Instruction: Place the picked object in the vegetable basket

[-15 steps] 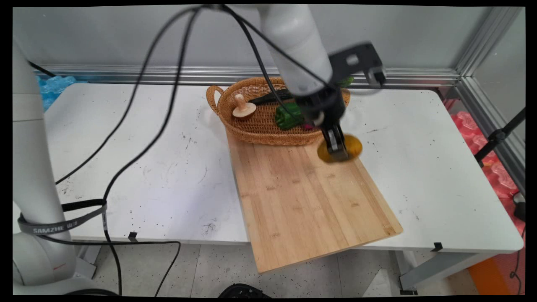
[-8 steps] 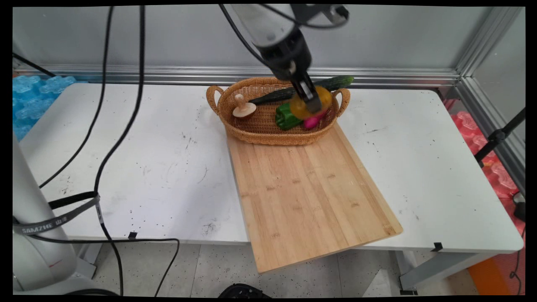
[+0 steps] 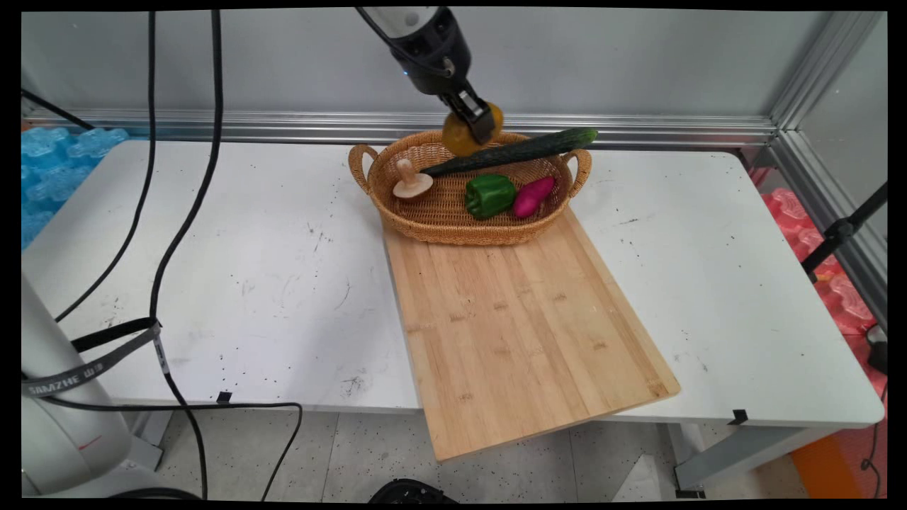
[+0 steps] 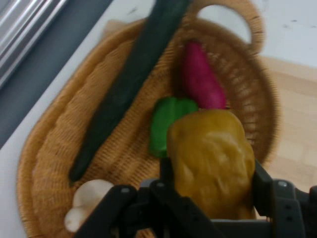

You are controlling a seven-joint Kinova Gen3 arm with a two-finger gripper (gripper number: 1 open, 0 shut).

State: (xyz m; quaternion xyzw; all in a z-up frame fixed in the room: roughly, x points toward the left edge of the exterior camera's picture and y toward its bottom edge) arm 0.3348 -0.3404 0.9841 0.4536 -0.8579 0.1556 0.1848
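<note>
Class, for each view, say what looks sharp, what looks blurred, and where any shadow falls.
Main view: the cutting board and basket are sharp, with only soft shadow beside the basket; the gripper and its yellow potato are slightly smeared. Hand view: everything is soft, the cucumber and basket rim most so.

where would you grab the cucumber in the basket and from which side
Grip the cucumber near its middle, coming straight down from above, jaws closing across its narrow width. It lies long and slanted across the back of the wicker basket, its right end propped over the rim, so the midsection is exposed. The green pepper and mushroom sit apart in front.
</note>
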